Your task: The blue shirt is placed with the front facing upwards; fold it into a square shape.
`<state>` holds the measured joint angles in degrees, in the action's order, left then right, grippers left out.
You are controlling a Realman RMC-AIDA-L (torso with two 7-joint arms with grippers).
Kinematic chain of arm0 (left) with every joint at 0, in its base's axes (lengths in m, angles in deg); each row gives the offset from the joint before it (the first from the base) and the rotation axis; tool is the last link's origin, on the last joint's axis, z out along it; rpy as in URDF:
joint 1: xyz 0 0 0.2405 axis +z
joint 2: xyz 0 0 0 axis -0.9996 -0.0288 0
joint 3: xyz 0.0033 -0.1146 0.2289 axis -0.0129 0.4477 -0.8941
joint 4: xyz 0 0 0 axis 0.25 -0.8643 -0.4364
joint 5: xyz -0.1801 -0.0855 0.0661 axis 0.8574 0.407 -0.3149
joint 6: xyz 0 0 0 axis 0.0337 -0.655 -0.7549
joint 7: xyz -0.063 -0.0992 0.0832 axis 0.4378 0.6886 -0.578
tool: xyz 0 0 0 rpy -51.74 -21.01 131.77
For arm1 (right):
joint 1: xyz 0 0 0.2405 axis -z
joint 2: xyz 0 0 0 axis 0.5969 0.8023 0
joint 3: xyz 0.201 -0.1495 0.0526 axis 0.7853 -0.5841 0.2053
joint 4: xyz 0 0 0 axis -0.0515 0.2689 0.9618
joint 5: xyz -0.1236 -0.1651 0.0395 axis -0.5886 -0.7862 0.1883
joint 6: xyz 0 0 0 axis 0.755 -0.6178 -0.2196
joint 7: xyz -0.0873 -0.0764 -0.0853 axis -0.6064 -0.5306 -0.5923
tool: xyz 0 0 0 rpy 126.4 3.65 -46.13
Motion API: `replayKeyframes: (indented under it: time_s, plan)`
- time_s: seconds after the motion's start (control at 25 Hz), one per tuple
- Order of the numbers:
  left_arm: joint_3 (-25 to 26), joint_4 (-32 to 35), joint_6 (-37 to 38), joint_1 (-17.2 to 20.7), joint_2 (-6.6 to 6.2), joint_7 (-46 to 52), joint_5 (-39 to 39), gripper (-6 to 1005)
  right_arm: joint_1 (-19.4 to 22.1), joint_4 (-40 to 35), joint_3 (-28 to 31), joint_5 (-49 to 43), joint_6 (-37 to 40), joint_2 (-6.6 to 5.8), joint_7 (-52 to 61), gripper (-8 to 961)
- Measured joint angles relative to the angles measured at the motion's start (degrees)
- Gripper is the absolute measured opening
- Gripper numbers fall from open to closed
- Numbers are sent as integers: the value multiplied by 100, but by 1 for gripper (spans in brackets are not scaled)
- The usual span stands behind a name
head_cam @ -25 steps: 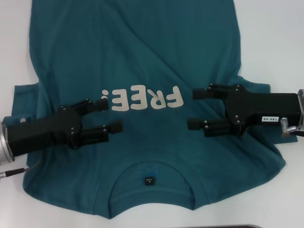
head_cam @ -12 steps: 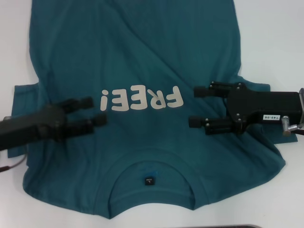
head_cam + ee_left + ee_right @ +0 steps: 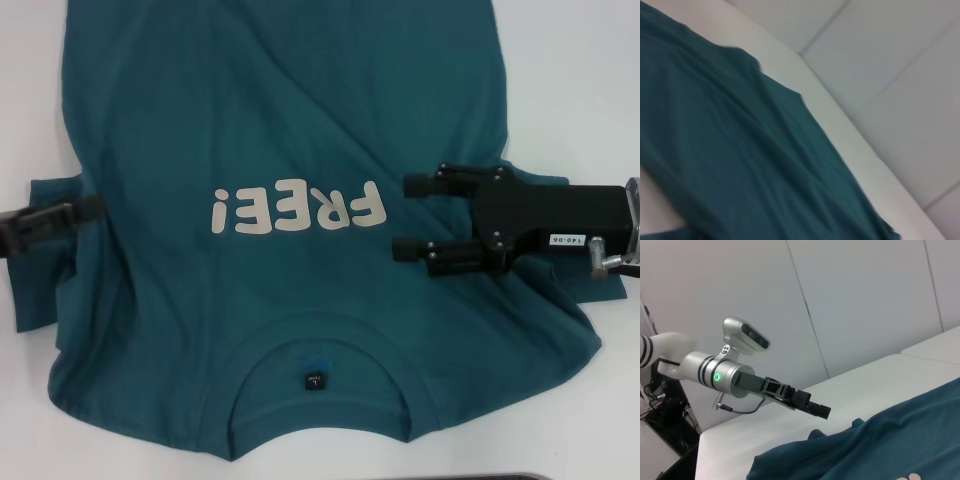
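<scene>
The blue shirt [image 3: 290, 130] lies front-up on the white table [image 3: 580, 60], collar [image 3: 320, 335] nearest the robot, the "FREE!" print [image 3: 298, 208] across its middle. The right gripper [image 3: 412, 217] hovers over the chest beside the print, fingers apart and empty. The left gripper [image 3: 95, 210] sits at the sleeve edge; its fingers are open and empty.
</scene>
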<state>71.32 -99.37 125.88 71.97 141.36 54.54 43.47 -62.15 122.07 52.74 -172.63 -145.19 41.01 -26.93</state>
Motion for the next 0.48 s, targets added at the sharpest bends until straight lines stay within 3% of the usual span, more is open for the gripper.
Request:
replayKeyframes:
  time_s: [0.28, 0.48]
  plan:
    - [191, -25, -135, 145, -218, 25, -183, 917, -11, 8, 60, 10, -8, -3, 1, 915]
    - [197, -28, -291, 130, -256, 46, -450, 917, -10, 8, 105, 10, -29, -5, 5, 915]
